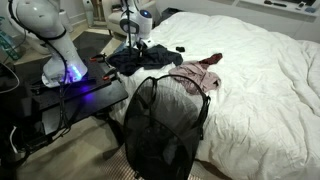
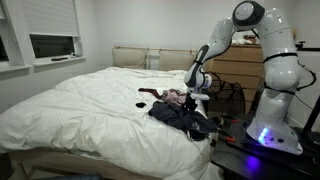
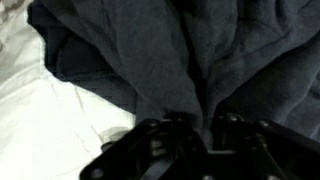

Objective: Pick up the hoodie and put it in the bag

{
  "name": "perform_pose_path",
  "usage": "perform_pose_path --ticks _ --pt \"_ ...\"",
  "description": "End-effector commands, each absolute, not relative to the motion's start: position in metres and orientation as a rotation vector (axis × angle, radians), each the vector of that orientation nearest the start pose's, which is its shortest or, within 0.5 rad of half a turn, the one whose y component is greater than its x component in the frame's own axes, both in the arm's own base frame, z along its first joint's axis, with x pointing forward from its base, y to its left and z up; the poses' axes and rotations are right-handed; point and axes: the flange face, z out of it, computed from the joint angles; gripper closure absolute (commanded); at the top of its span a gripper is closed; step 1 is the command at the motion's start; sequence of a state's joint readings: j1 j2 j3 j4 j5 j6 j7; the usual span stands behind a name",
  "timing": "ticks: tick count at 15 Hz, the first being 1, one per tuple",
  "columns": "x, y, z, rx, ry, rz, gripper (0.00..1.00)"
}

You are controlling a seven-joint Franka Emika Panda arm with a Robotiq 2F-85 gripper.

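Pinching fold of hoodie point(image 3: 150, 60): your gripper point(image 3: 195, 122) is closing on dark fabric, ridge of cloth bunched between fingers point(image 3: 160, 135) in wrist view. In exterior view, hoodie lies crumpled on bed point(image 1: 260, 80), near edge, just beyond bag point(image 1: 165, 82), none of it inside bag. Bag stands upright against bed side, round rim up, mouth open. Pink-and-white garment point(image 1: 197, 75) lies on bed just behind bag rim. Your arm reaches down beyond bag, onto hoodie.
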State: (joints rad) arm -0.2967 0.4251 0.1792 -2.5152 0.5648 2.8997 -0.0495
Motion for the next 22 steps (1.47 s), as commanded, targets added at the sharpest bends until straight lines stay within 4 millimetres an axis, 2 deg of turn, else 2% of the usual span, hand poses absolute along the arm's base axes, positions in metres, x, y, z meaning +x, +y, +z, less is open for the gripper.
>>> perform_pose_path --ticks 1,5,8,14,18,22 --pt "0.417 -0.082 0.152 -2.777 1.008 0.041 1.00" --pt "0.407 -0.095 0.204 -2.783 1.107 0.064 0.99" --pt "0.411 -0.105 0.258 -2.794 1.180 0.095 0.99" --pt "0.426 -0.107 0.397 -2.757 1.280 0.051 0.99" --pt "0.439 -0.110 0.500 -2.682 1.355 -0.123 0.99" --pt "0.452 -0.126 0.596 -2.567 1.482 -0.333 0.99"
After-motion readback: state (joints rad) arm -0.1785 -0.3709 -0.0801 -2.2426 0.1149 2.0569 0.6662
